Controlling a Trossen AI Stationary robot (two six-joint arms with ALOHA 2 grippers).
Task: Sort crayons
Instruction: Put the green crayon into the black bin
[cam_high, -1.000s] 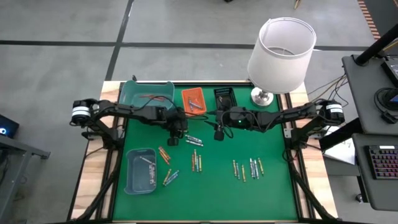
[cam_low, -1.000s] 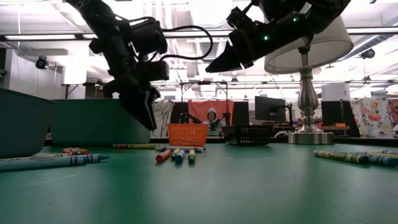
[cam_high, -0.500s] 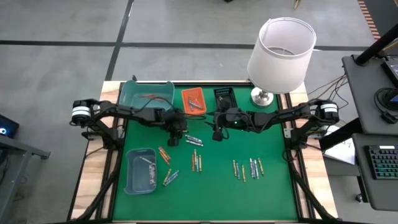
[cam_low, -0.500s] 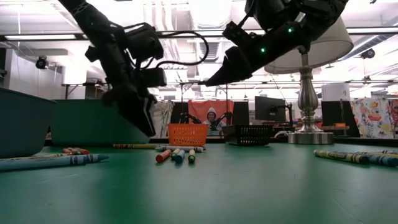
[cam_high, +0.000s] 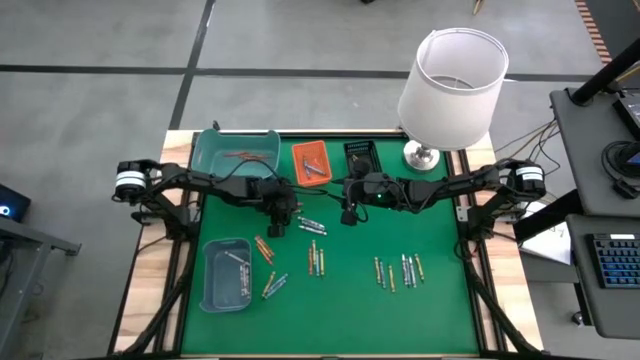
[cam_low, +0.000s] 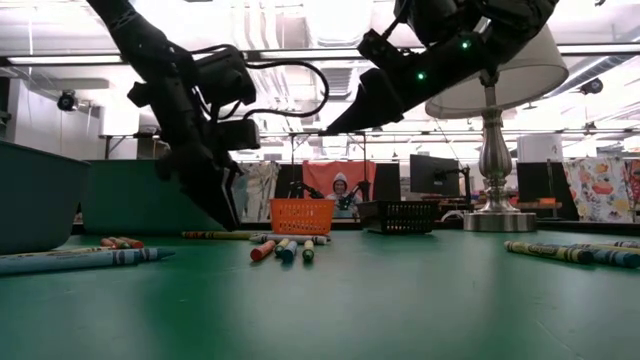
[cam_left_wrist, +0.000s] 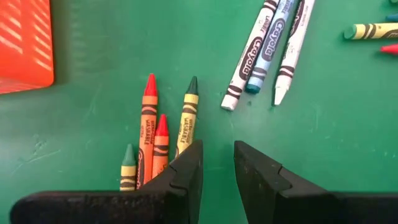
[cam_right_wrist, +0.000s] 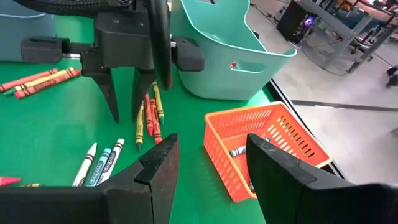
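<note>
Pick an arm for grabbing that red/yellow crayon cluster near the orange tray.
Left. Its end effector hangs right over the crayon cluster, fingers parted and empty; the right end effector sits farther off, beside the orange tray.

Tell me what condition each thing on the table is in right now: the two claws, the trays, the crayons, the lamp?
Left gripper: jaws parted a little, empty, above the crayon cluster.
Right gripper: jaws partly open, empty, raised near the orange tray.
Orange tray: holds a few crayons.
Teal bin: upright, some crayons inside.
Blue tray: several crayons inside.
Black tray: contents unclear.
Loose crayons: lying flat in groups.
Lamp: upright.
</note>
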